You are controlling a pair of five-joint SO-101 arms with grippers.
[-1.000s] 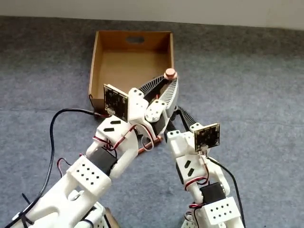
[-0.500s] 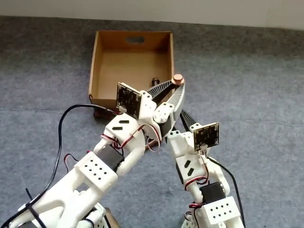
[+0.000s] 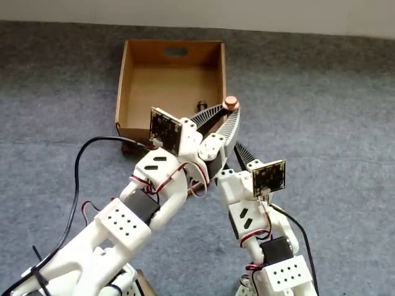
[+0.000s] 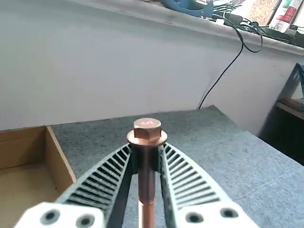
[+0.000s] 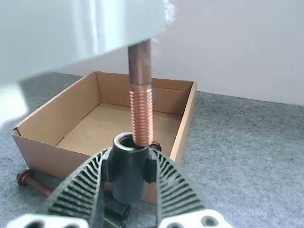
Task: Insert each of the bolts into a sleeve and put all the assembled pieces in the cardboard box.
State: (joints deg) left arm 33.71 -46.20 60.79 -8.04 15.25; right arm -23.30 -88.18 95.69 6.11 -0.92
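A spare bolt [image 5: 29, 182] lies unassembled on the counter by the near left corner of the cardboard box [image 3: 126, 74], while my left gripper [image 4: 146, 153] clamps a bolt [image 4: 147, 135] upright, its threaded tip just entering the sleeve [image 5: 127, 176] clenched in my right gripper [image 5: 129, 160], so this pair isn't boxed yet.

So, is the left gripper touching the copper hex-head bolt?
Touching. The left wrist view shows the left gripper clamping the copper hex-head bolt just under its flange.
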